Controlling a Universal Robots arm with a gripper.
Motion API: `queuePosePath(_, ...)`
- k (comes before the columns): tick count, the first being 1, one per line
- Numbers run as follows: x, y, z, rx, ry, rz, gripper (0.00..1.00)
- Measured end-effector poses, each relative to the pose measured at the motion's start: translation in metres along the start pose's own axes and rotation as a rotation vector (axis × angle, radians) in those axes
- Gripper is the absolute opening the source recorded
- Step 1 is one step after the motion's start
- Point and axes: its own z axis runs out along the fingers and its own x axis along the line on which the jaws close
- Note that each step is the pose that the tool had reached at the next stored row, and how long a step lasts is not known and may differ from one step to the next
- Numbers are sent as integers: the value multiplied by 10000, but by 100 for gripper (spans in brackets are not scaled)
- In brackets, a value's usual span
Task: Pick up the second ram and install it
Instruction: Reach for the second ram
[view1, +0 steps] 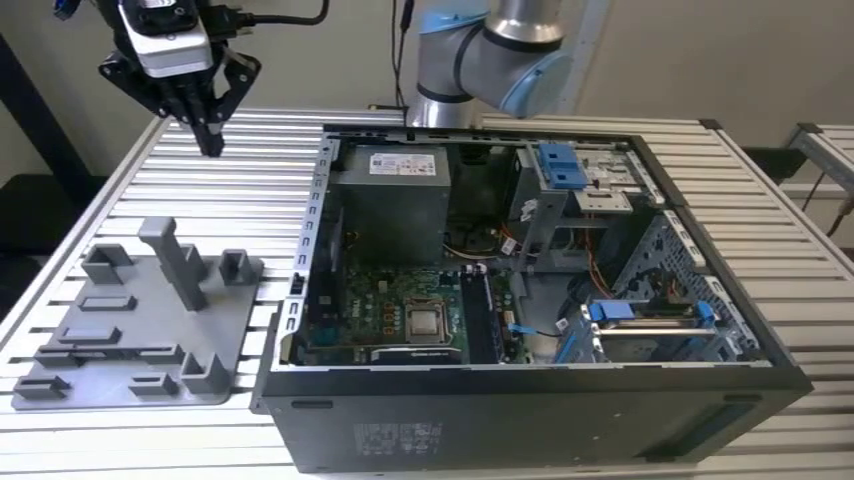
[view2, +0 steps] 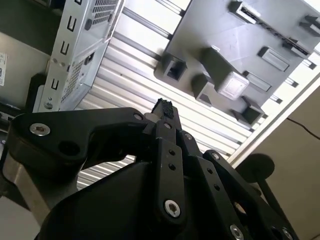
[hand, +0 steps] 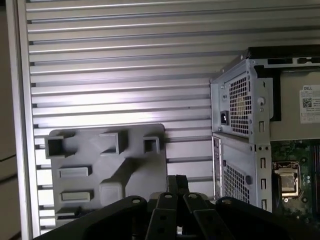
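Observation:
My gripper (view1: 210, 140) hangs high over the slatted table at the exterior view's far left, above and behind the grey plastic tray (view1: 134, 340). Its black fingers are pressed together, shut, with nothing visible between them in both wrist views (view2: 162, 106) (hand: 176, 181). The tray (hand: 135, 165) carries upright blocks and shallow slots, and I make out a memory stick on it. The second ram is in view on the tray. Inside the open computer case (view1: 534, 420), dark memory slots (view1: 481, 318) run beside the processor socket (view1: 427, 322). I cannot tell what sits in them.
The case lies on its side to the exterior view's right of the tray, with a grey power supply (view1: 390, 200), blue drive brackets (view1: 561, 165) and cables inside. The arm's base (view1: 461, 60) stands behind it. Bare slatted table (view1: 254, 190) lies under the gripper.

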Motion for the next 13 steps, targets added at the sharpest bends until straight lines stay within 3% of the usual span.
queuePosePath(13, 408, -39, 11, 0, 1, -1, 11)
